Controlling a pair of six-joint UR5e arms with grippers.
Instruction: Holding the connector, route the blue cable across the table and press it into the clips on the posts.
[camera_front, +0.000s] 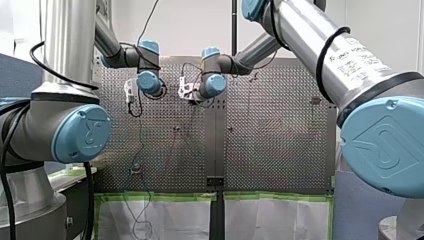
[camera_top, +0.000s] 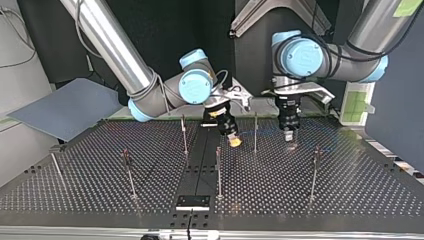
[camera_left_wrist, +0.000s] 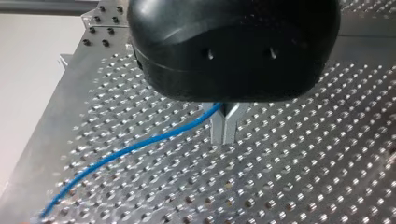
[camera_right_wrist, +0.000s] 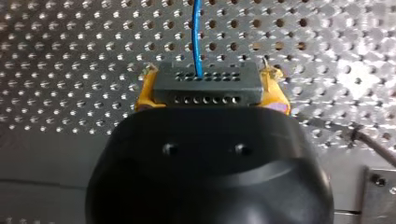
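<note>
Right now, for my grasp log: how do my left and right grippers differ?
My left gripper has bare metal fingers; my right gripper has yellow pads. My left gripper pinches the thin blue cable; my right gripper clamps the dark connector. Both are shut over the perforated table.

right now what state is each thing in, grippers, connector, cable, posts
right gripper, shut on connector
connector, clamped between yellow pads
left gripper, shut on blue cable
blue cable, plugged into connector, pinched further along
posts, upright, clips too small to read
</note>
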